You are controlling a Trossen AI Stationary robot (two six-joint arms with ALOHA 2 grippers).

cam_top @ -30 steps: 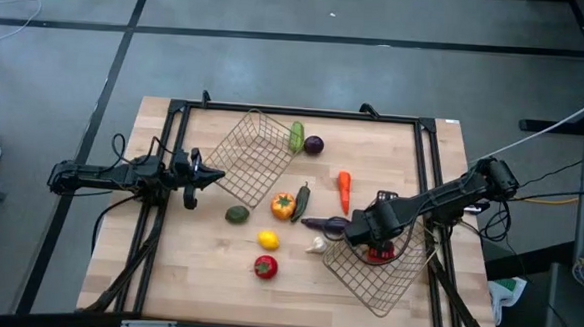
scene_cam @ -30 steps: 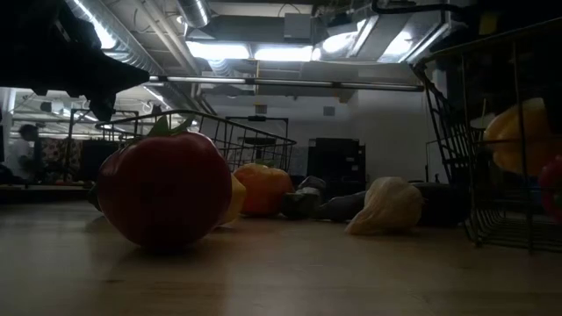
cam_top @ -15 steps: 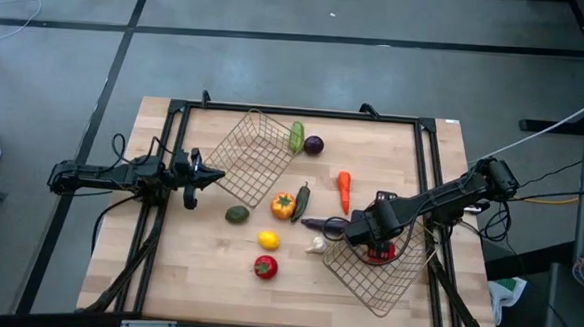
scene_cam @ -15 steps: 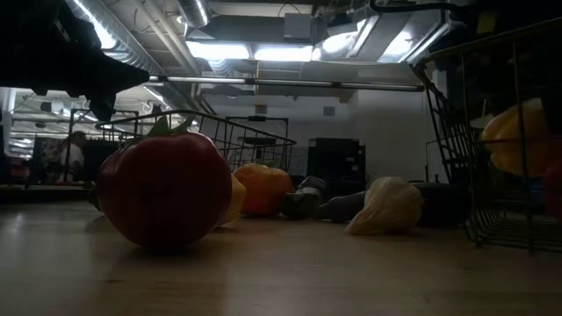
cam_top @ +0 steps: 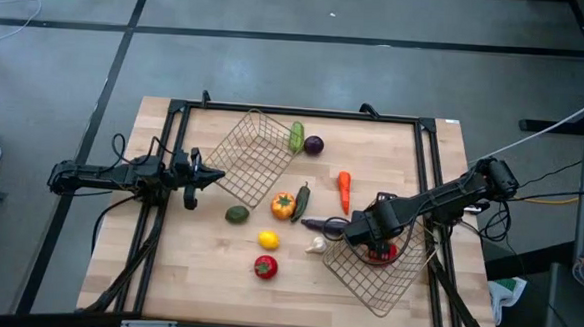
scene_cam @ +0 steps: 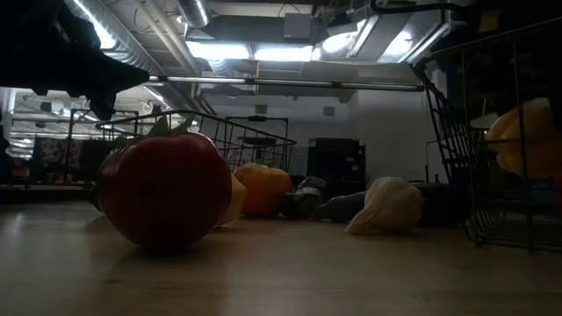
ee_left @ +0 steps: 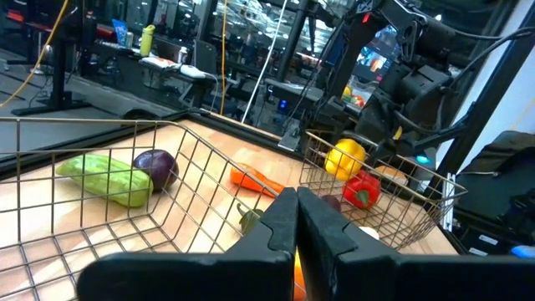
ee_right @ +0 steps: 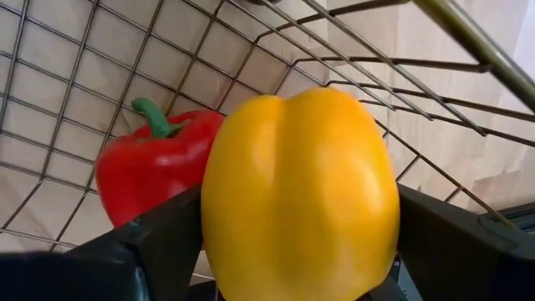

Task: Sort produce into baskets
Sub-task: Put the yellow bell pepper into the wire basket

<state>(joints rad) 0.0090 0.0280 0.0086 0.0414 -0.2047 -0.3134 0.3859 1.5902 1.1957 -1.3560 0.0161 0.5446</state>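
My right gripper [cam_top: 368,238] points down into the right basket [cam_top: 386,284] and is shut on a yellow pepper [ee_right: 301,192], which also shows in the low view [scene_cam: 520,136]. A red pepper [ee_right: 150,167] lies on that basket's mesh floor below it. My left gripper [cam_top: 216,177] waits shut at the table's left, beside the left basket [cam_top: 252,159]. On the wood between the baskets lie a tomato [cam_top: 265,267], lemon [cam_top: 268,239], avocado [cam_top: 236,215], orange pepper [cam_top: 283,205], garlic [cam_top: 316,245], aubergine [cam_top: 321,224] and carrot [cam_top: 344,191]. My right gripper pinches the yellow pepper's two opposite sides [ee_right: 216,209] between its two fingers [ee_right: 159,247]. The fingers come from above, pointing down. The pepper hangs inside the basket, clear of the mesh floor and above the red pepper.
A cucumber [cam_top: 296,136] and a purple onion [cam_top: 314,145] lie by the left basket's far corner. A dark green vegetable [cam_top: 301,200] lies next to the orange pepper. A black frame [cam_top: 305,112] runs around the table's edges. Bare wood shows at the near left.
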